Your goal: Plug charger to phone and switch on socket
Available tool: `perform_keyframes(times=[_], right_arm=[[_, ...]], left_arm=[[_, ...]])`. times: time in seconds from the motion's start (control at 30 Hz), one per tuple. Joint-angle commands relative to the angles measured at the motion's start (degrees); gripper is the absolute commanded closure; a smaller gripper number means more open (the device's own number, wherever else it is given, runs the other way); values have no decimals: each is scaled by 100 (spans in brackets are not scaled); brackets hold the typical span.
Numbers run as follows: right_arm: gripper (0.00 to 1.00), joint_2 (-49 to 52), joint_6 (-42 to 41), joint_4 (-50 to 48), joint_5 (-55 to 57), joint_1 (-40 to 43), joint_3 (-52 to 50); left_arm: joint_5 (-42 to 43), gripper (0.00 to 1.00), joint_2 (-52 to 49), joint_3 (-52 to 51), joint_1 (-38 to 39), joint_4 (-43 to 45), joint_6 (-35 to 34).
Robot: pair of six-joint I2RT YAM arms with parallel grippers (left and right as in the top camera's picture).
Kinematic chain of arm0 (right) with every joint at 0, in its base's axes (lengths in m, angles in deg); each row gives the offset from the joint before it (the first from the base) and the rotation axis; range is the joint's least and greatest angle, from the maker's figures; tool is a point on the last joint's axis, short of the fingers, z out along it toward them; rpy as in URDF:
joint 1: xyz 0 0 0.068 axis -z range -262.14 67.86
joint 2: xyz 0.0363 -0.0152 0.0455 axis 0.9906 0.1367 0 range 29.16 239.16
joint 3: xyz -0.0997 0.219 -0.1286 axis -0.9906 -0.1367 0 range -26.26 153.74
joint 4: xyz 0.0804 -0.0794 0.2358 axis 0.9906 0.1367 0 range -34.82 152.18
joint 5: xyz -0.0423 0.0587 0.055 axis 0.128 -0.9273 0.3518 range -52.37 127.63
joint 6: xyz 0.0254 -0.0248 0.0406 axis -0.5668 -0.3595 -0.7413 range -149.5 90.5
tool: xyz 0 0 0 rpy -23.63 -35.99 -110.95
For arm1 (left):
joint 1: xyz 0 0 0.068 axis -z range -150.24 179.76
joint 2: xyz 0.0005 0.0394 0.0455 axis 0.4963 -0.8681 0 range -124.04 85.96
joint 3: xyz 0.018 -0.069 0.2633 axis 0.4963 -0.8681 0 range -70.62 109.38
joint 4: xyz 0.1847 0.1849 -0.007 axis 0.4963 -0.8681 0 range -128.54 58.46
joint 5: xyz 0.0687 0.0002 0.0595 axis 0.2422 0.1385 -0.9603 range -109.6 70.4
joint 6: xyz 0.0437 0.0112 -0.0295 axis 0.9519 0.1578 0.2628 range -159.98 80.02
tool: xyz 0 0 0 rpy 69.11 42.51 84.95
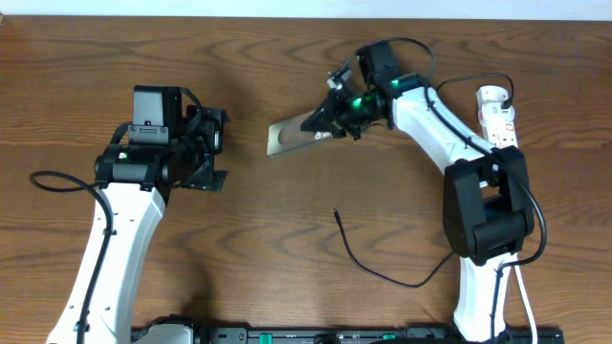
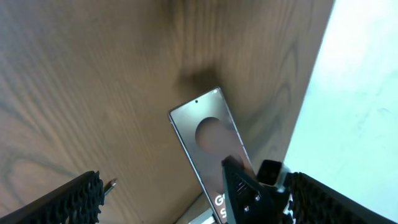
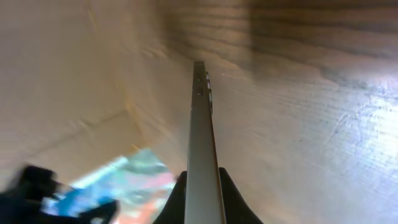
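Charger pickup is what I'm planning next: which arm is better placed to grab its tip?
Left. Its end effector is open and empty, while the right end effector is shut on the phone. The charger tip lies free between the two arms.

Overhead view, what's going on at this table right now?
The right end effector is shut on one end of the phone, holding it tilted above the wooden table. The left end effector sits open beside it, holding nothing. The charger cable lies loose on the table, its tip not plugged into anything, and the power strip sits at the far right, untouched.
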Motion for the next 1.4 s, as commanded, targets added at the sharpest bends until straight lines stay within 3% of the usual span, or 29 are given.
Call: perform_keyframes(times=[0.0, 0.23, 0.4, 0.5, 0.7, 0.8, 0.83, 0.9, 1.37], right_arm=[[99, -109, -1943, -166, -472, 90, 164], [99, -109, -3829, -1014, -496, -81, 164], [99, -109, -4465, -2050, -649, -326, 164], [99, -109, -4586, -2555, -828, -470, 164], [99, -109, -4590, -2728, -883, -640, 164], [99, -109, -4594, -2826, -920, -651, 164], [99, -109, -4597, -2861, -949, -654, 164], [99, -109, -4621, -2900, -975, -658, 164], [99, -109, -5056, -3543, -1198, -769, 164]], left_arm=[[7, 6, 50, -17, -7, 164, 142], [7, 6, 35, -17, -7, 525, 133], [7, 11, -74, -17, -7, 636, -20], [4, 16, -201, -17, -7, 699, -83], [13, 18, -649, -17, 81, 1049, -101], [15, 16, -809, -17, 205, 1340, -101], [13, 8, -859, -17, 258, 1462, -103], [11, 5, -938, -17, 345, 1685, -103], [-232, 7, -1001, -17, 439, 2046, -448]])
